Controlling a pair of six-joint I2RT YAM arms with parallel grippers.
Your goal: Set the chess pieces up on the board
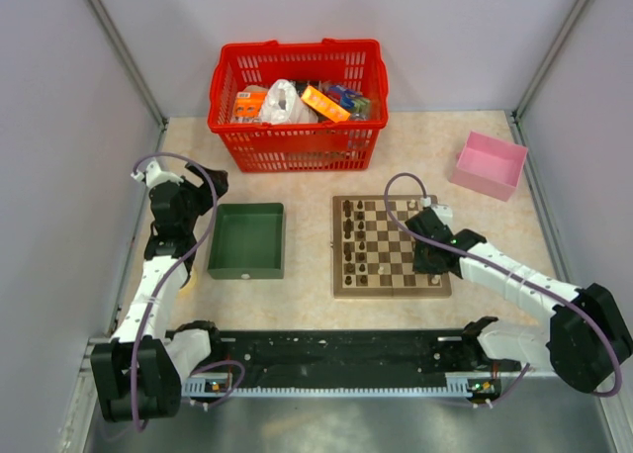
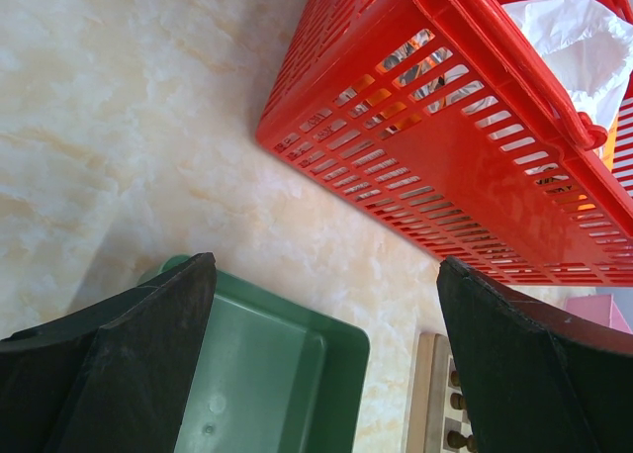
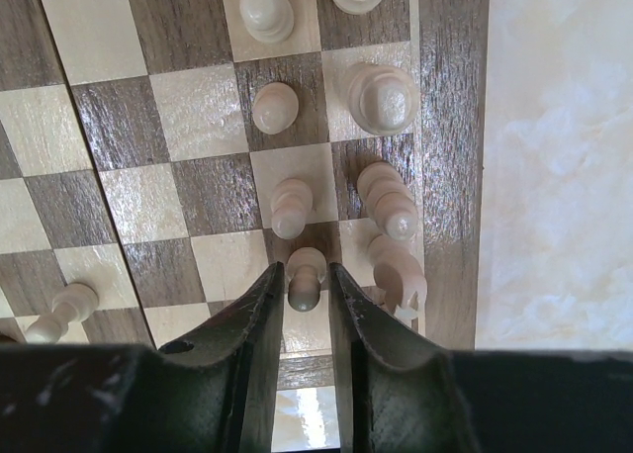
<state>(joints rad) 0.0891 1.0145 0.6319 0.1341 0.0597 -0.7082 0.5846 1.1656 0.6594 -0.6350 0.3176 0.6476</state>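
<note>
The board (image 1: 339, 275) lies at mid-table, with dark chess pieces (image 1: 358, 237) along its left columns and pale ones toward the right. My right gripper (image 1: 428, 245) hangs low over the board's right side. In the right wrist view its fingers (image 3: 265, 305) stand narrowly apart on either side of a pale pawn (image 3: 305, 287) upright on a square, with thin gaps beside its head. The right gripper (image 3: 306, 270) is open just a little. More pale pieces (image 3: 388, 201) stand along the rim. My left gripper (image 2: 326, 265) is wide open and empty, raised at the far left.
A green tray (image 1: 245, 240) sits left of the board and shows under the left gripper (image 2: 297, 374). A red basket (image 1: 297, 102) full of items stands at the back. A pink box (image 1: 489, 163) is at the back right. The board's corner (image 2: 427, 394) shows beside the tray.
</note>
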